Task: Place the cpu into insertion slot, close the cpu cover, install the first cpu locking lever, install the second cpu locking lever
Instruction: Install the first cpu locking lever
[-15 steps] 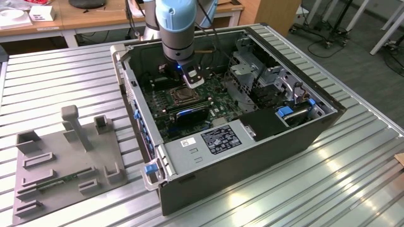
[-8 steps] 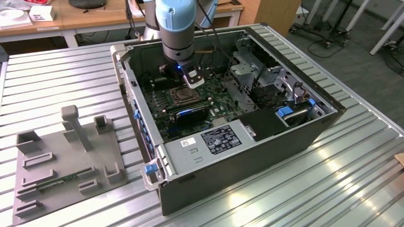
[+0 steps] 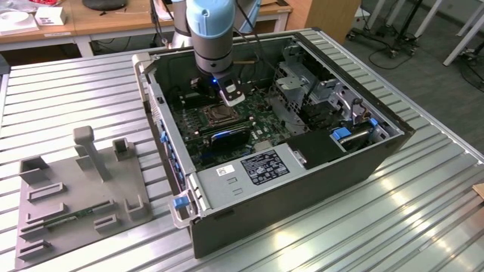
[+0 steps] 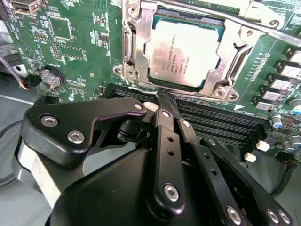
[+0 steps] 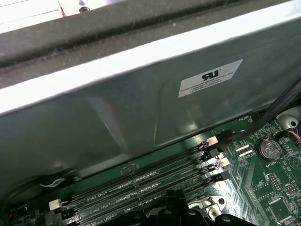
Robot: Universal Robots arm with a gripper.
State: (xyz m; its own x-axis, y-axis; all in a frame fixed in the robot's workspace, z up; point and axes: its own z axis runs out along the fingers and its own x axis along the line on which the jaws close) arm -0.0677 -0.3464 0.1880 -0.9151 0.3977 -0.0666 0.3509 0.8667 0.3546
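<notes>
In the second wrist view the cpu (image 4: 186,52), a square chip with a silvery top, lies flat in the insertion slot (image 4: 221,89). The cpu cover (image 4: 137,44), a silvery frame, lies down around the chip's edges. A thin silvery lever rod (image 4: 263,26) runs along one side of the socket. My gripper (image 4: 164,98) has its black fingers (image 4: 162,127) drawn together to one tip, which sits at the socket's edge beside the memory slots. Nothing shows between them. In the exterior view the gripper (image 3: 230,97) hangs inside the open case, just over the socket (image 3: 219,116).
Long black memory slots (image 4: 221,125) run right beside the socket. A coin battery (image 4: 51,77) sits on the green board. The case's grey wall (image 5: 117,108) rises close behind the slots. A drive cage (image 3: 302,85) stands nearby, and a grey fixture plate (image 3: 76,192) lies at the exterior view's left.
</notes>
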